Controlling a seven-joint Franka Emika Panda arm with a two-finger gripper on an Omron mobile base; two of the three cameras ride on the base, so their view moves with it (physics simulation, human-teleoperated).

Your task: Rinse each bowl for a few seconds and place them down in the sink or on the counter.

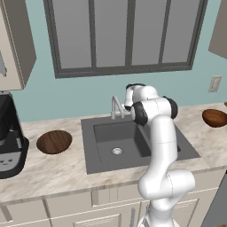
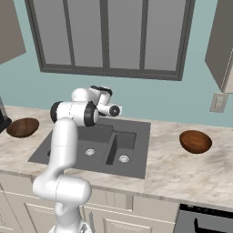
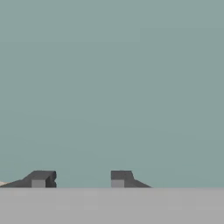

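Observation:
Two dark-brown bowls rest on the counter. One bowl lies left of the sink. The more reddish bowl sits to the sink's right. My hand is raised over the back of the sink, beside the silver faucet. It faces the teal wall. In the hand view my gripper has its two fingertips apart with nothing between them. Neither bowl is near it.
A black coffee machine stands at the far left of the counter. A window spans the wall behind the sink, and a wall outlet sits above the right counter. Both basins hold only their drains.

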